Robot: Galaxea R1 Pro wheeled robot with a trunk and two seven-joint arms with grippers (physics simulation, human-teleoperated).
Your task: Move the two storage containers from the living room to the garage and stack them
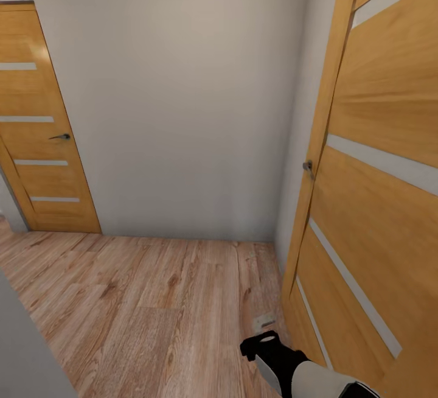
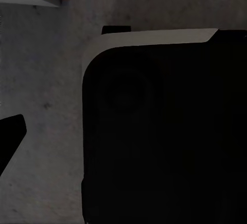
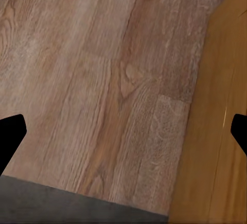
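I am in transit through a hallway with a light wood-plank floor (image 1: 140,300); a closed wooden door (image 1: 42,124) stands ahead to the left in a plain pale wall (image 1: 182,100), and an open wooden door (image 1: 377,191) lies close on my right. The two storage containers are not in sight, so I cannot state their bearing or long axis from either arm, nor which arm is nearer. The right end effector (image 3: 123,129) points down at the planks beside the open door, fingers wide apart and empty; its arm (image 1: 286,364) hangs low. The left wrist view faces a dark housing with a pale rim (image 2: 164,131) over grey ground; one fingertip (image 2: 9,136) shows, so I cannot tell that end effector's state.
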